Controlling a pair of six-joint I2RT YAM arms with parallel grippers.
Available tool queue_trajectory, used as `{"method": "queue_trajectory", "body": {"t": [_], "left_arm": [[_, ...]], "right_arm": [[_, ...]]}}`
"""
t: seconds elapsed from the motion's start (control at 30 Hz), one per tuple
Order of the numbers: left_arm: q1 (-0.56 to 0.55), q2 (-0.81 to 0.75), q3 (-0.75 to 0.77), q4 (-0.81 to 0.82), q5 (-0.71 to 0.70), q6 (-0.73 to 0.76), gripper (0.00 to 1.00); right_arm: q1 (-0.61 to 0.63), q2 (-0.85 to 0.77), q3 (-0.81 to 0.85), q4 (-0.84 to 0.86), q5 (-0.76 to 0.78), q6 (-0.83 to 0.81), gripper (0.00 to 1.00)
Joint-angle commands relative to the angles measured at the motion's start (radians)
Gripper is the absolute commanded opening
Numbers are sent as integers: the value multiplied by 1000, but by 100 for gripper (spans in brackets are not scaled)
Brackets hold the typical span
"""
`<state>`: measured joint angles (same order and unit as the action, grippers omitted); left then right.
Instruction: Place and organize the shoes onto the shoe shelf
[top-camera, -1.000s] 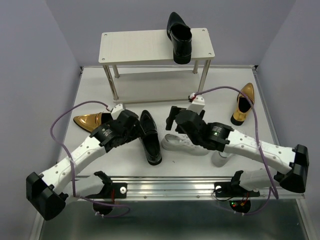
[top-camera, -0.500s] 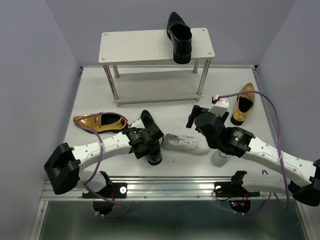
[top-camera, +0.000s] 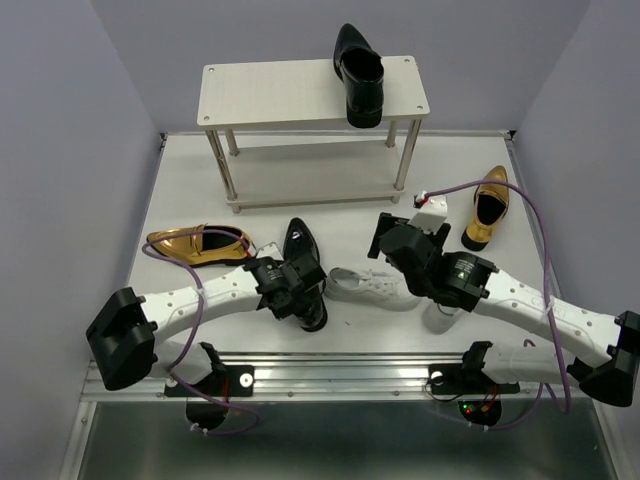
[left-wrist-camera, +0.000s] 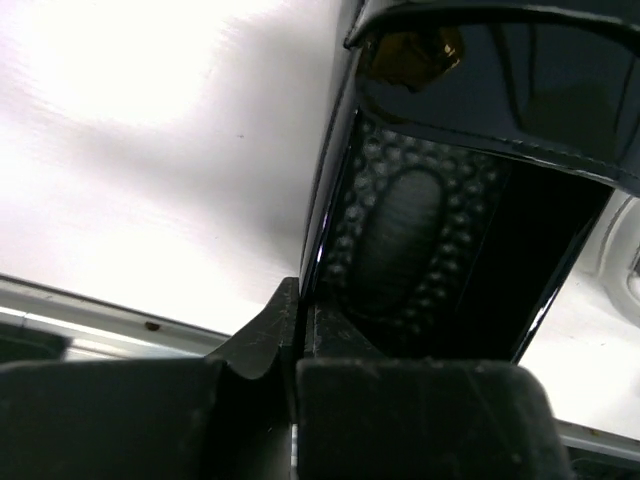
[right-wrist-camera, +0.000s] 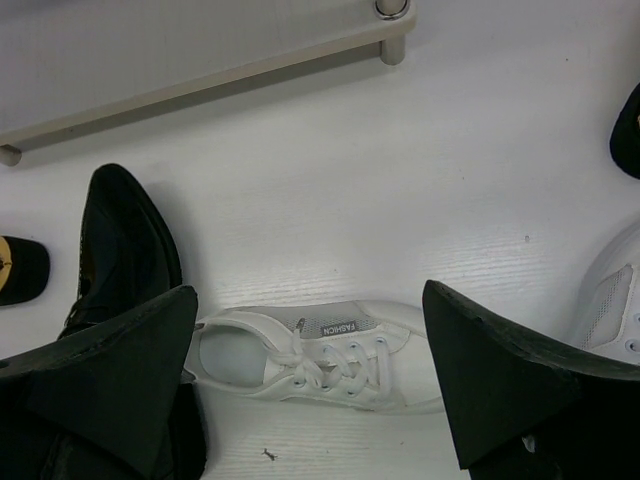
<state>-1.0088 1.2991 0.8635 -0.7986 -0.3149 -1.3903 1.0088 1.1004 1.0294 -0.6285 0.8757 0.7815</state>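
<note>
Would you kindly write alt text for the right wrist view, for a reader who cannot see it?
Wide-open jaws hover over a white sneaker lying crosswise on the table. A black dress shoe sits to its left, and the shelf runs along the top.

Top external camera: fixed high behind the arm bases, facing forward and down over the whole surface (top-camera: 330, 215) to the shoe shelf (top-camera: 270, 95) at the far end. Left wrist camera: extremely close, frame filled by the black dress shoe (left-wrist-camera: 440, 250). Right wrist camera: higher, facing obliquely down on the white sneaker (right-wrist-camera: 330, 360). All three views share the black dress shoe; top and right wrist also share the white sneaker.
</note>
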Motion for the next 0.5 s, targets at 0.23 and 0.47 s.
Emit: {"method": "queue_trajectory", "body": {"t": [0.23, 0.47], "left_arm": [[-8, -176, 293, -276, -135, 202, 0], [-8, -253, 407, -324, -59, 425, 0]], "right_arm": [[-1, 12, 29, 1, 45, -16, 100], [-1, 16, 43, 3, 62, -31, 100]]}}
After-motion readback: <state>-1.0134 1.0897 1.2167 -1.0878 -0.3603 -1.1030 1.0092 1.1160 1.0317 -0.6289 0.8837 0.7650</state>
